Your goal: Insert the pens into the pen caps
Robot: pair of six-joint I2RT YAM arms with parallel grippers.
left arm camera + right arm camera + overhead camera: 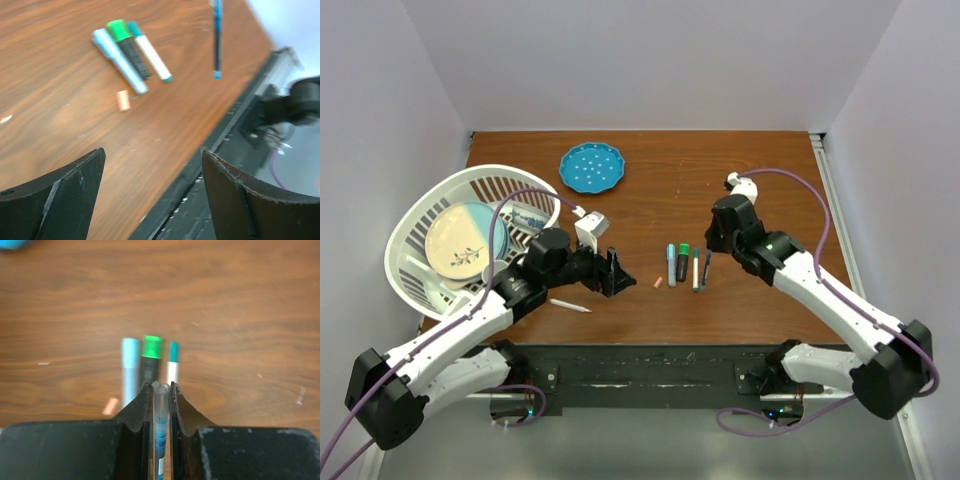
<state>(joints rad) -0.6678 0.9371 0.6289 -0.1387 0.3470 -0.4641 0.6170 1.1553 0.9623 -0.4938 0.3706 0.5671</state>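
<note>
My right gripper [708,250] is shut on a slim clear pen with a blue core [160,427] and holds it well above the table; in the right wrist view its jaws [161,388] clamp the barrel. Three capped pens lie side by side on the table: light blue [671,265], green-capped dark [683,261] and teal-capped white [696,269]. A small pink cap [658,283] lies to their left. A white pen [570,306] lies under my left arm. My left gripper [615,275] is open and empty, left of the pink cap [122,100], with its fingers [65,195] wide apart.
A blue dotted plate [591,167] sits at the back. A tilted white basket [420,215] holding plates stands at the left. The table's front edge and a black rail [650,365] run close below the pens.
</note>
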